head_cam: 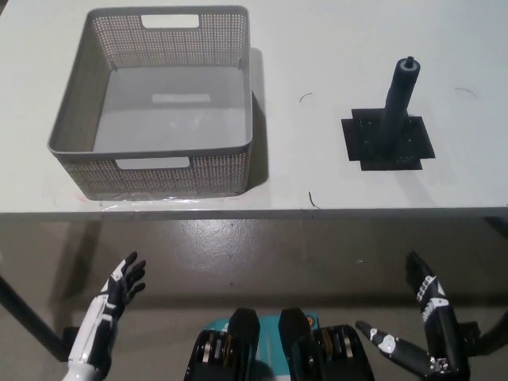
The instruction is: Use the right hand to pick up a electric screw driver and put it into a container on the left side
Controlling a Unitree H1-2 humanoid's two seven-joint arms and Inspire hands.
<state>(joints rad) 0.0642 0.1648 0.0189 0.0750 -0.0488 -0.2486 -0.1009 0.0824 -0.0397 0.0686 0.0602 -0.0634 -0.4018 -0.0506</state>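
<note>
Head view | grey basket (151,171) on desk (317,48) left, nothing inside | electric screwdriver (396,99) upright on black mat (361,143), right, well apart | right robot hand (425,325) and left robot hand (115,298) below desk edge, fingers spread, holding nothing

White table (317,48) with a black square mat (361,143) toward its right side, grey-brown floor (262,254) below the table's near edge

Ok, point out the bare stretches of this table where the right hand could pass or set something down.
The table is bare between the grey basket and the black mat holding the upright screwdriver, also right of that mat and along the far edge. The basket's floor is free too. The table's left side is taken by the basket. Both hands, left and right, hang open below the table edge.
</note>
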